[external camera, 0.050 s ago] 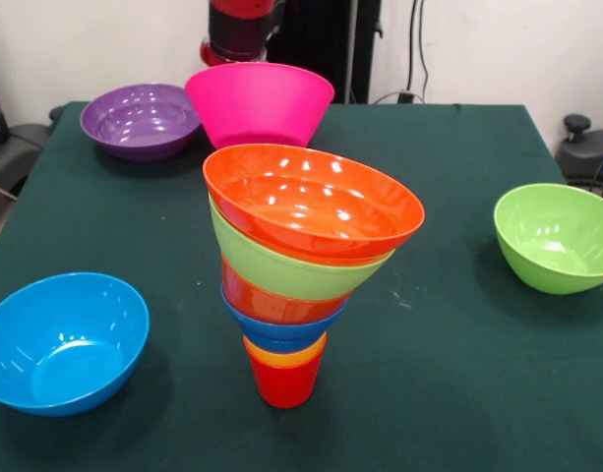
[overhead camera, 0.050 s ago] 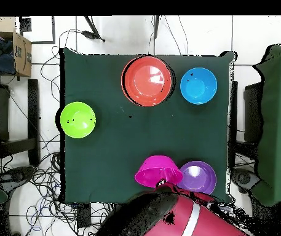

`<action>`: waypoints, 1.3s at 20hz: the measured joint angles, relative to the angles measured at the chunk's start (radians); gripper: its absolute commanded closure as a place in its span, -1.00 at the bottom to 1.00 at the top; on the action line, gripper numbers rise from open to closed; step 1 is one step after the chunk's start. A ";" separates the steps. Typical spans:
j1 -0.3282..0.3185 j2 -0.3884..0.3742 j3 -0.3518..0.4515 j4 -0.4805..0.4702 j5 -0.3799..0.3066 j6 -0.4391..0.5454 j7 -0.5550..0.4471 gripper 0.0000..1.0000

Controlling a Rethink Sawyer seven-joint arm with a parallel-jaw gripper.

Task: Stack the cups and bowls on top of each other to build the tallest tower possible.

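Tower mid-table: red cup lowest, large orange-red bowl topmost, tilted. Pink bowl beside purple bowl; light blue bowl and lime green bowl well apart. Gripper state: cannot tell, hidden behind pink bowl.

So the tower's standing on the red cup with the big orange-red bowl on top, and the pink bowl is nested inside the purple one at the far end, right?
Not quite. The pink bowl is not nested in the purple bowl; it sits beside it on the table, as the front view shows. The rest holds: the tower stands on the red cup with the large orange-red bowl on top.
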 measured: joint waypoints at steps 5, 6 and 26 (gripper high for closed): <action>-0.015 -0.039 0.014 0.007 0.000 0.003 0.000 -1.00; -0.020 -0.052 0.019 0.009 0.000 0.006 0.000 -1.00; -0.054 -0.140 0.072 0.012 -0.001 0.046 0.000 -1.00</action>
